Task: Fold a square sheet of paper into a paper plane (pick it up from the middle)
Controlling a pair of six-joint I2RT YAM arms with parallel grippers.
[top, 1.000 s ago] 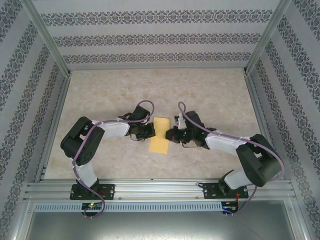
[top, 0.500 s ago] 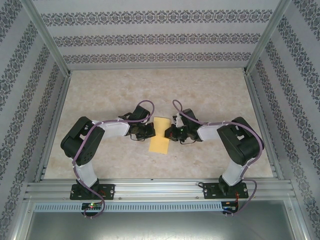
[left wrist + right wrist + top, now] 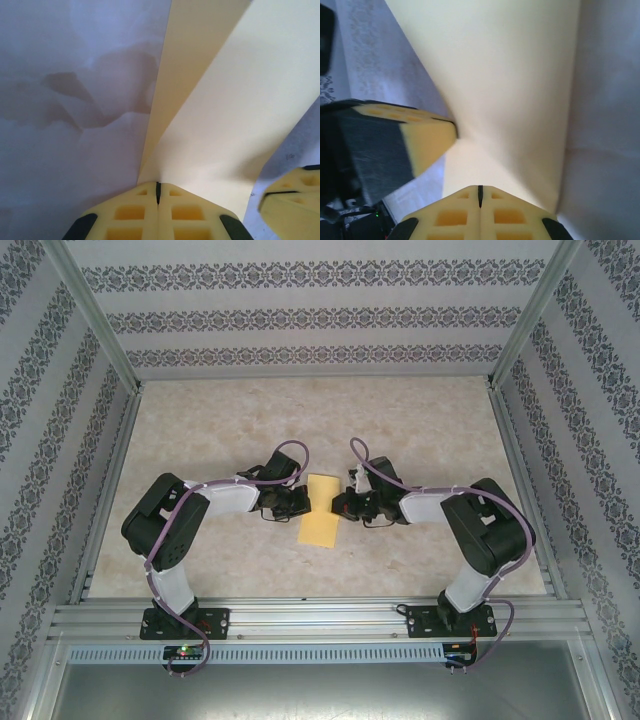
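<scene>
Left claw (image 3: 158,186): fingers pressed together, no gap at the tips. They appear clamped on the left edge of the square sheet of paper (image 3: 318,530), which fans out from the tip line in two layers.
Right claw (image 3: 480,190): fingers together likewise, pinched on the opposite, right edge of the sheet.
Claw spacing: tips face each other across the sheet, near one another. Contact between them is not evident.
Direction from claws: sheet lies to the right of the left claw and to the left of the right claw. Both arms are equally near.
Long axis: from above the sheet reads as a narrow rectangle running near-to-far, far end leaning slightly right. The claws grip across its short axis, about mid-length.
Sheet place: middle of the bench (image 3: 420,430), between the two arms. Lifted or resting, cannot tell.
Fold state: layers diverge at the left pinch, so the crease looks not yet pressed flat.
Step judged: early fold, no dart shape yet.
Coming move: likely depends on both claws travelling together along that short axis.
Risk: thin paper could tear or slip if the claws pull apart.
</scene>
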